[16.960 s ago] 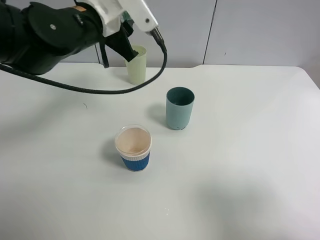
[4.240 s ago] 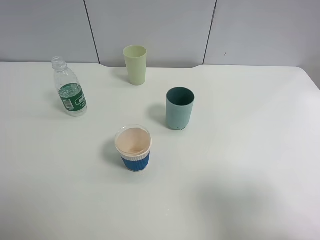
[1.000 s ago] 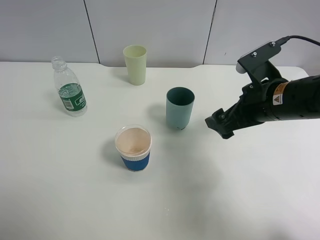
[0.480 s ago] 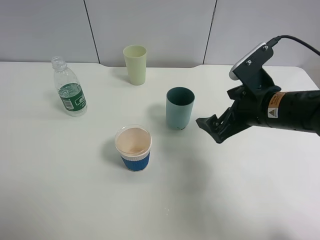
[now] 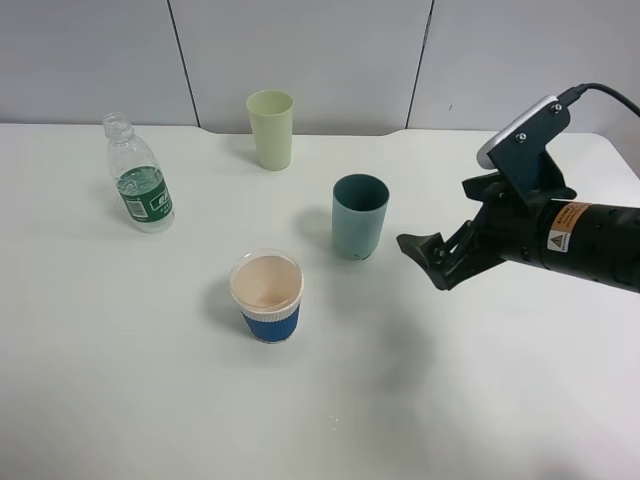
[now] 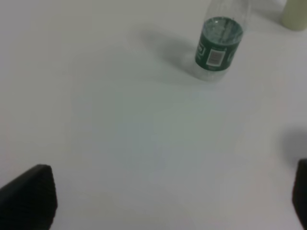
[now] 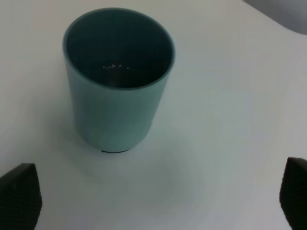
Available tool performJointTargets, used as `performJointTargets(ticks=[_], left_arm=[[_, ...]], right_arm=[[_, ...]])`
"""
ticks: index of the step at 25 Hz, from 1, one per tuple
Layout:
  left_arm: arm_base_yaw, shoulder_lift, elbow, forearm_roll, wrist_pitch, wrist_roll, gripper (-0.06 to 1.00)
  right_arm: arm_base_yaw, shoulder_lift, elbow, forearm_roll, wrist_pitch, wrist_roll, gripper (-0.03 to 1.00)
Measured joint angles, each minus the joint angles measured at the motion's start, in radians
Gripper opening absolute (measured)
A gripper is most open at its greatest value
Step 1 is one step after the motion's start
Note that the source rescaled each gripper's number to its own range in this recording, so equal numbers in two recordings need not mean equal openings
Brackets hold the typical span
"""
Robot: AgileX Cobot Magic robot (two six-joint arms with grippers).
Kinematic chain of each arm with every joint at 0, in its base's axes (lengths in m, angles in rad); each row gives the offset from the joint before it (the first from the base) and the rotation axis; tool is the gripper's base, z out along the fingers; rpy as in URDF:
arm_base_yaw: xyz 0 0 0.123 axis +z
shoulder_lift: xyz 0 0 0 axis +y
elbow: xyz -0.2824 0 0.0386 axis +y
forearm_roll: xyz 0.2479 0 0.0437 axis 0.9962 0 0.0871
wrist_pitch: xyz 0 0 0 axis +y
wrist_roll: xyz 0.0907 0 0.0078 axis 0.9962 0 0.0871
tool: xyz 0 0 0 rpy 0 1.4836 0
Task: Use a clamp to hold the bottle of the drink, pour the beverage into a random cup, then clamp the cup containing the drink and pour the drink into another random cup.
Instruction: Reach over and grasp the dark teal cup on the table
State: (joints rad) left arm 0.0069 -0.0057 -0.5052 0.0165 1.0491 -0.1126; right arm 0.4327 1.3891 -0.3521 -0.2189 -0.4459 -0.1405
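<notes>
Newly arrived from the right over the matte white table (image 5: 150,400): black right arm (image 5: 560,235), absent a few seconds back, and within the last second dropped slightly and squared to the centre cup. Right gripper (image 5: 425,262) splayed wide, empty, just right of the smooth teal plastic tumbler (image 5: 359,216), not touching. Suggests bottle work finished and cup grasp next; faint glints low inside the tumbler, liquid not certain. Left gripper (image 6: 163,206) also spread, empty, well short of the clear plastic bottle (image 5: 139,180): thin-walled, green-labelled, uncapped, upright at far left, since set down. Nearest, paper cup (image 5: 267,300), blue corrugated sleeve, beige inside. Farthest, pale green tumbler (image 5: 271,130), tapered, smooth.
</notes>
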Motion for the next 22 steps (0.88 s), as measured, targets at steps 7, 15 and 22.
performJointTargets(ticks=[7,15,22], left_arm=[[0.0,0.0,0.0,0.0,0.0,0.0,1.0],[0.0,0.0,0.0,0.001,0.0,0.0,1.0],[0.0,0.0,0.0,0.001,0.0,0.0,1.0]], right_arm=[[-0.001,0.11,-0.001,0.0,-0.072,-0.021,1.0],[-0.001,0.27,0.0,0.074,-0.247,-0.087,1.0],[-0.001,0.398,0.0,0.084,-0.424,-0.1,1.0]])
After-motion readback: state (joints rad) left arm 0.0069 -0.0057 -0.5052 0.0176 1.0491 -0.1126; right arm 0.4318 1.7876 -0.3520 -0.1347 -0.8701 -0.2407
